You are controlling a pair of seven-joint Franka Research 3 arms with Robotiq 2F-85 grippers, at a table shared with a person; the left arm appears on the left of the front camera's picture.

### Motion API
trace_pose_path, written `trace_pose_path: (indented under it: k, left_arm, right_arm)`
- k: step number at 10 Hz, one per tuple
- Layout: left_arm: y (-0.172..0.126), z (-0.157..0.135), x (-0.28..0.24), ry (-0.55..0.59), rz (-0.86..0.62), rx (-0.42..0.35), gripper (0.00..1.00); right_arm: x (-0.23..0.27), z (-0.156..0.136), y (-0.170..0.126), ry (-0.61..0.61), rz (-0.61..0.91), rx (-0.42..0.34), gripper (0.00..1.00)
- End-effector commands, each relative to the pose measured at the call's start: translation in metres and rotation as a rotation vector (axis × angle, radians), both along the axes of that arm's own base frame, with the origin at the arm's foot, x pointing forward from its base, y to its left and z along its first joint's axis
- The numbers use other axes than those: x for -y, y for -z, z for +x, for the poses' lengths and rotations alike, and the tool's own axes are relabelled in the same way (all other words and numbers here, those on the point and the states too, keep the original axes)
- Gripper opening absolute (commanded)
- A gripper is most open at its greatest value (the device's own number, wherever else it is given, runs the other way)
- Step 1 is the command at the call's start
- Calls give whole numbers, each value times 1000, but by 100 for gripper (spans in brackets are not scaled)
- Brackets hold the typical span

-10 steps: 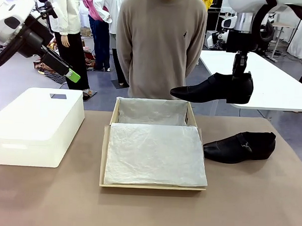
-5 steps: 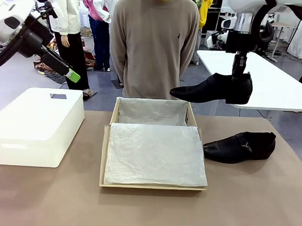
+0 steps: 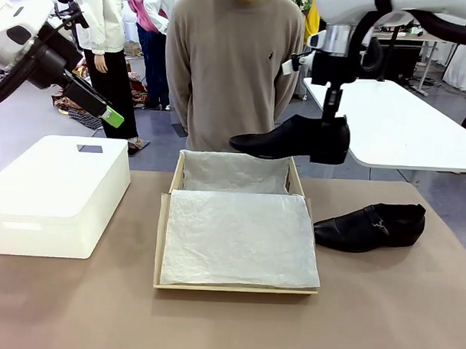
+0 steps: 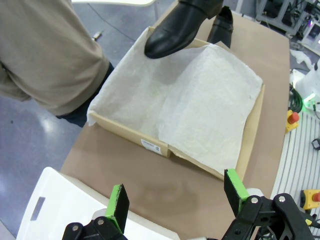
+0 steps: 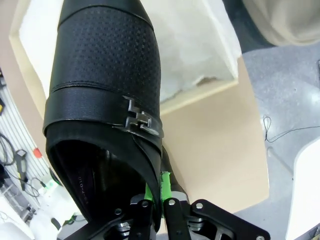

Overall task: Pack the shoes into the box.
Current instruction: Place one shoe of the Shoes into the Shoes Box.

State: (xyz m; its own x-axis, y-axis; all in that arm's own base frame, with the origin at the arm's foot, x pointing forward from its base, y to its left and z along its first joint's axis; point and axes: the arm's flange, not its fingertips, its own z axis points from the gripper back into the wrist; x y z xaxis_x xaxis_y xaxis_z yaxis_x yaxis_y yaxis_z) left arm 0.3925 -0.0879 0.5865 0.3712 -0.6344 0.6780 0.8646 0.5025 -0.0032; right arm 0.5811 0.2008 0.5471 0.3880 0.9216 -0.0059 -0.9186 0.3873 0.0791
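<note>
Our right gripper (image 3: 327,126) is clamped on the rear collar of a glossy black, pointed leather dress shoe (image 3: 289,138). In the right wrist view we see its green pads (image 5: 165,181) pinching that rim between them, with the small metal side buckle (image 5: 142,120) just above. The held shoe hangs roughly level in the air, toe toward the robot's left, over the far right corner of the brown cardboard shoebox (image 3: 161,248) and clear of it. The shoebox lies open on the tan table (image 3: 381,317), lined with crinkled white tissue paper (image 3: 238,236), one sheet spread flat over its near part. The second black dress shoe (image 3: 370,226) rests on the table just beside the shoebox's right wall, toe pointing at it. Our left gripper (image 4: 177,192) hangs high at the left, fingers wide apart with nothing between them, above the white rounded plastic box (image 3: 56,195), which stands left of the shoebox. A person in a beige sweater (image 3: 237,67) stands at the far side, behind the shoebox.
</note>
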Motion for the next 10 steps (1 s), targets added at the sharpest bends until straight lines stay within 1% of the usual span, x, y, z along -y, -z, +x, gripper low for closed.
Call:
trace_pose_path:
  k: [1, 4, 5, 8, 10]
  left_arm:
    - [1, 0, 1, -8, -23, 4, 100]
    - [1, 0, 1, -8, -23, 4, 100]
    - [1, 0, 1, -8, -23, 4, 100]
    - [1, 0, 1, -8, -23, 4, 100]
    - [1, 0, 1, -8, -23, 4, 100]
  right_arm:
    - [-30, 17, -3, 29, 11, -18, 0]
    - [-76, 31, 21, 2, -11, 0, 0]
    - [-84, 35, 31, -23, -25, 22, 0]
    - [-94, 37, 57, -127, -16, 56, 0]
    - [-97, 36, 73, -166, -12, 84, 0]
